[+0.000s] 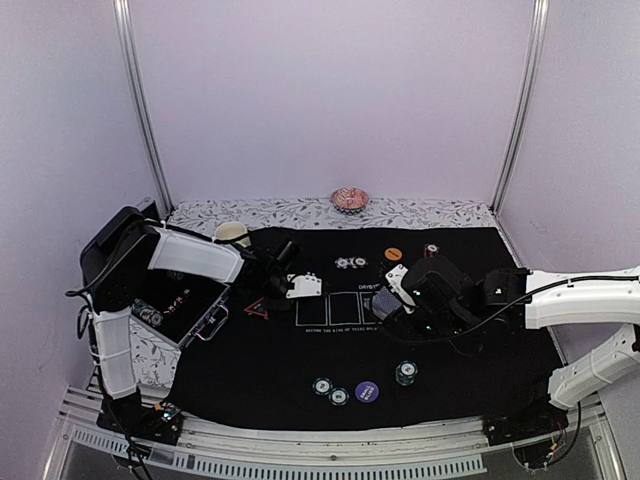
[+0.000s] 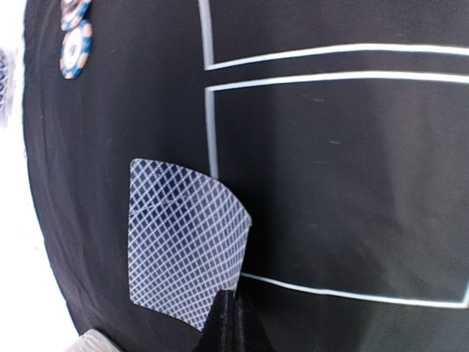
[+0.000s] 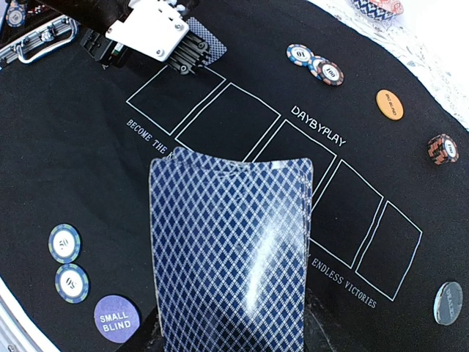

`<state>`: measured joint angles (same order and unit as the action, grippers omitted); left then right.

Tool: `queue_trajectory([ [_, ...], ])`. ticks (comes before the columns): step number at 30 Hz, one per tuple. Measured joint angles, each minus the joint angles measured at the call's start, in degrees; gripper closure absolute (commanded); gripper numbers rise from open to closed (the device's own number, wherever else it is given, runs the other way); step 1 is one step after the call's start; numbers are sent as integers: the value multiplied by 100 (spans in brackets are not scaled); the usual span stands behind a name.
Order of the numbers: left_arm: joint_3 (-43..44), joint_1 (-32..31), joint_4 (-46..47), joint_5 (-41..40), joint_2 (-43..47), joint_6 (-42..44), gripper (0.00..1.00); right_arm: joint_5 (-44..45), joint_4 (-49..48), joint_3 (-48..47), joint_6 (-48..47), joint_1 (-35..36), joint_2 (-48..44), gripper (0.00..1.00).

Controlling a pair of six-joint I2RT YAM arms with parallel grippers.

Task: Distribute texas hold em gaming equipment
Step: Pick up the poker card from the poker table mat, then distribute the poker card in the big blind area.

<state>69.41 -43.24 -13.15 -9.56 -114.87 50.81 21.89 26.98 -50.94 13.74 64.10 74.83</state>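
My left gripper (image 2: pixel 233 308) is shut, and the corner of one blue-backed playing card (image 2: pixel 183 242) runs into its closed tips, beside the leftmost white box of the black mat (image 1: pixel 470 350). From the right wrist the same gripper (image 3: pixel 187 62) shows over that card (image 3: pixel 209 44). My right gripper (image 3: pixel 231 326) holds a fanned deck of cards (image 3: pixel 231 257), which hides its fingers; from above it sits mid-mat (image 1: pixel 392 300). Poker chips (image 1: pixel 351 262) and an orange button (image 1: pixel 393 254) lie far; two chips (image 1: pixel 330 390), a purple button (image 1: pixel 367 391) and a chip stack (image 1: pixel 405 373) lie near.
An open black case (image 1: pixel 170 305) stands at the left, with the red-outlined triangle (image 1: pixel 257 308) beside it. A cream mug (image 1: pixel 232 233) is behind the left arm and a pink dish (image 1: pixel 349 199) is at the back. A dark button (image 3: pixel 448 303) lies right.
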Motion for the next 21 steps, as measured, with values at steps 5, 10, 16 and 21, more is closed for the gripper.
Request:
queue_trajectory([
  [5,-2,2,446,-450,-37,-293,100,-2,0,0,0,0,0,52],
  [10,352,44,702,-940,-210,-699,100,-2,0,0,2,0,0,52],
  [16,1843,79,542,-1484,-1121,-1202,100,-4,0,0,2,0,0,52],
  [21,2603,94,195,-1845,-1799,-1451,100,-4,2,2,37,0,0,52],
])
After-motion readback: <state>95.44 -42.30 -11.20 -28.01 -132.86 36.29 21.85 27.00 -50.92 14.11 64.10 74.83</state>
